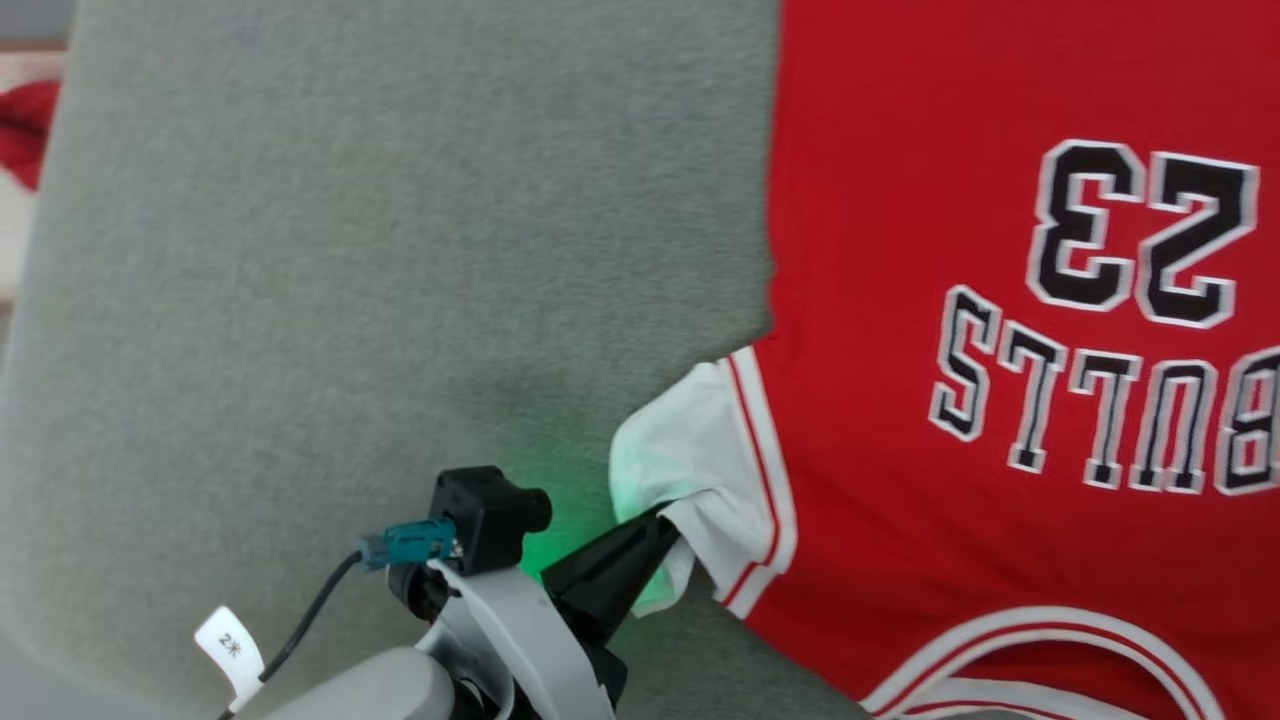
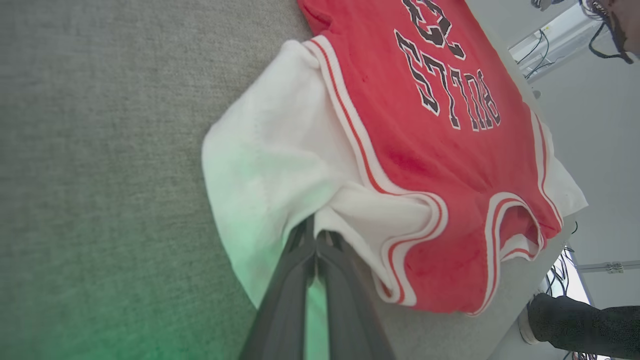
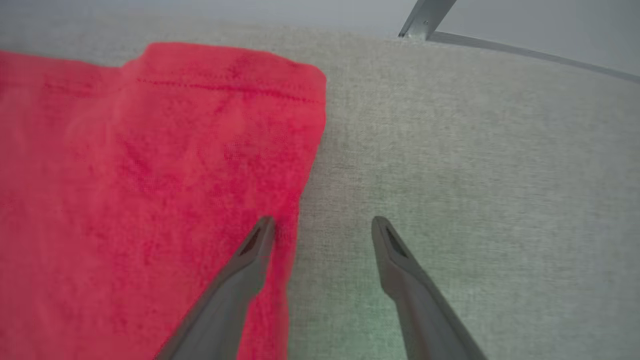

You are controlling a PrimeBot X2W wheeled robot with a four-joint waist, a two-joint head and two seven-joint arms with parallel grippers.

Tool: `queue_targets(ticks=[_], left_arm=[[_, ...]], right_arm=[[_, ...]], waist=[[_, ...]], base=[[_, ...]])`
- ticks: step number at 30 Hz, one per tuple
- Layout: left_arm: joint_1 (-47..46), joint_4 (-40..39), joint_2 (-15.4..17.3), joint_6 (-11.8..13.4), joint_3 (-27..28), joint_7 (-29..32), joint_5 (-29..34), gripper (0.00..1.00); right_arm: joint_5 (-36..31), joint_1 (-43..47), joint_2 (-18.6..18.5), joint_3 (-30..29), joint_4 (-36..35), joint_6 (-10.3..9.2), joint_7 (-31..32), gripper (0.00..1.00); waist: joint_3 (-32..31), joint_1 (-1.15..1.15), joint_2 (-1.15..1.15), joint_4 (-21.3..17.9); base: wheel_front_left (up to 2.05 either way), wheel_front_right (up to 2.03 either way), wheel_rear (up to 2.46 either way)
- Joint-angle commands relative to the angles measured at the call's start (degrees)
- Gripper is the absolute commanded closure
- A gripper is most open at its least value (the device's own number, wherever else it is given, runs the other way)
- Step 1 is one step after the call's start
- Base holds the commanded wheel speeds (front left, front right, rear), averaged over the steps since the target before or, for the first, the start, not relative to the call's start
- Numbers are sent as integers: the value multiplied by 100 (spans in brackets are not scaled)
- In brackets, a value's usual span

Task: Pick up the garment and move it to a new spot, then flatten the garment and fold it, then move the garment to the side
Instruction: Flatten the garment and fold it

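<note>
Left gripper (image 2: 315, 234) is clamped tight on the white sleeve (image 2: 270, 150) of the garment (image 1: 950, 250), which lies spread on the grey table (image 1: 350, 250) (lettering upside down in the head view). Right gripper (image 3: 324, 225) stands wide and empty, straddling the garment's red edge, one finger over cloth, one over table.

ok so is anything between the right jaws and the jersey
Nothing visible. The right jaws stand open at the red edge of the garment, one finger over the cloth, the other over the grey tabletop. The left jaws are shut on its white sleeve.
</note>
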Motion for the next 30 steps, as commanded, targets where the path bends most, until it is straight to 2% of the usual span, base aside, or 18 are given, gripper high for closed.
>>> queue_targets(ticks=[1, 13, 14, 15, 21, 25, 30], left_arm=[[-39, -15, -10, 38, -11, 13, 35, 100], [-94, -111, -37, 72, -67, 68, 103, 100], [-108, -102, -46, 65, -68, 74, 102, 100], [-123, -92, -56, 59, -67, 74, 101, 100], [-155, -19, -69, 48, -17, -10, 110, 100], [-165, 31, -95, 7, 22, -96, 106, 100], [-126, 125, -95, 24, 50, -132, 42, 100]], right_arm=[[-39, -68, 0, -4, 37, -9, -31, 0], [-515, -638, 278, 94, 1008, -8, -241, 0], [-548, -682, 280, 81, 1071, -8, -257, 58], [-581, -719, 288, 77, 1129, -8, -271, 100], [-689, -919, 216, -40, 1461, -10, -373, 100], [-624, -858, 198, -121, 1645, -10, -487, 100], [-300, -533, 269, 172, 1470, -10, -560, 100]], waist=[[215, 0, 0, 256], [425, 0, 0, 299], [424, 0, 0, 298], [421, 0, 0, 296], [290, 0, 0, 220], [-19, 0, 0, 124], [-544, 0, 0, -82]], base=[[0, 0, 0], [0, 0, 0], [0, 0, 0], [0, 0, 0], [0, 0, 0], [0, 0, 0], [0, 0, 0]])
